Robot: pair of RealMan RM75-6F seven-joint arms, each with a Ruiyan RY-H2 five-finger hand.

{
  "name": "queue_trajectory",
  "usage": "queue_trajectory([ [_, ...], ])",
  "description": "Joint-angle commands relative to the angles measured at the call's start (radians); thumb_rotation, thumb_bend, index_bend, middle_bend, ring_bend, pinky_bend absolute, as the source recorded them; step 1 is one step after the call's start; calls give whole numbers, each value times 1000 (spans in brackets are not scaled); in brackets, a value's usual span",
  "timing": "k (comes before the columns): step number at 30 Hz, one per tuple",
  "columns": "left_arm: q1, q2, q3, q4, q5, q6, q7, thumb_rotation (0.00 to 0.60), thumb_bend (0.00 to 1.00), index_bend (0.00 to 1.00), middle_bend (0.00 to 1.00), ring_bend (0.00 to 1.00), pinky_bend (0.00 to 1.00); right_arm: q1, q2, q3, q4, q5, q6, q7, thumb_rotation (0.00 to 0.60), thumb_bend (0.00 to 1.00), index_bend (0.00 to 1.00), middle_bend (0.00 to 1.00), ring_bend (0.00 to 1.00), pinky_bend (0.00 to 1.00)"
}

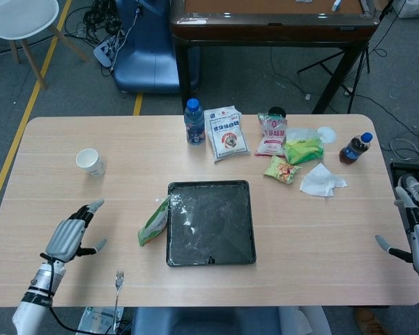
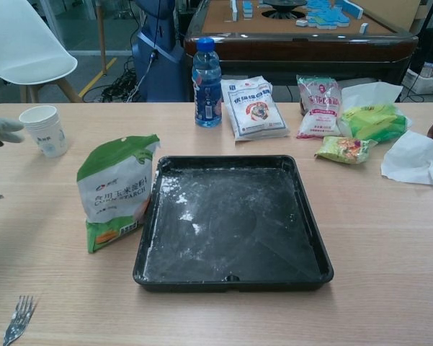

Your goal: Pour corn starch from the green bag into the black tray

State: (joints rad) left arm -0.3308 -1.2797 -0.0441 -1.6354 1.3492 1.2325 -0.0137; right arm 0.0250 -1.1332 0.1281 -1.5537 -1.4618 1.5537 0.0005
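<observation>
1. The green bag (image 2: 117, 189) is standing upright on the desk (image 1: 56, 146), touching the left wall of the black tray (image 2: 230, 277), with nothing gripping it.
2. The black tray is lying flat in the middle of the desk, white powder dusting its floor, mostly toward the bag side and far corner.
3. The left robot hand (image 1: 70, 236) is hovering over the desk well apart from the bag, on the side away from the tray; its fingers are spread wide and it is holding nothing. In the chest view only its fingertips (image 2: 1, 128) are showing at the frame's left edge.
4. Bare desk is lying open between that robot hand and the bag.
5. A fork (image 1: 118, 281) is lying near the desk's front edge, between the left robot hand and the tray's near corner.
6. A paper cup (image 2: 45, 130) is standing beyond the left robot hand, just beside its fingertips in the chest view.
7. The right robot hand (image 1: 417, 237) is sitting off the desk's right edge, far from the tray; I cannot tell how its fingers are lying.
8. Along the far side of the tray, a water bottle (image 2: 206, 73), a white packet (image 2: 254, 107), a pink packet (image 2: 318, 105), green snack bags (image 2: 375, 121) and a crumpled tissue (image 2: 416, 158) are lying well apart from both robot hands.
9. A cola bottle (image 1: 354, 147) is standing near the desk's right edge.
</observation>
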Motion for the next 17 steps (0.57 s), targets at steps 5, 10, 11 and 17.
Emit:
queue_trajectory([
  [5, 115, 48, -16, -19, -36, 217, 144, 600, 269, 41, 90, 95, 198, 32, 13, -18, -28, -27, -50, -24, 600, 51, 144, 300, 52, 105],
  [10, 159, 20, -10, 20, 3, 309, 199, 600, 270, 54, 90, 96, 198, 53, 20, -26, -54, -43, -80, -11, 600, 54, 148, 301, 52, 105],
  [11, 166, 19, -8, 17, 9, 319, 202, 600, 270, 54, 90, 96, 198, 56, 21, -27, -60, -47, -81, -10, 600, 54, 149, 301, 52, 105],
  [17, 192, 28, -7, -2, 36, 353, 212, 600, 269, 54, 90, 96, 197, 62, 24, -31, -76, -52, -84, -22, 600, 54, 152, 305, 52, 105],
])
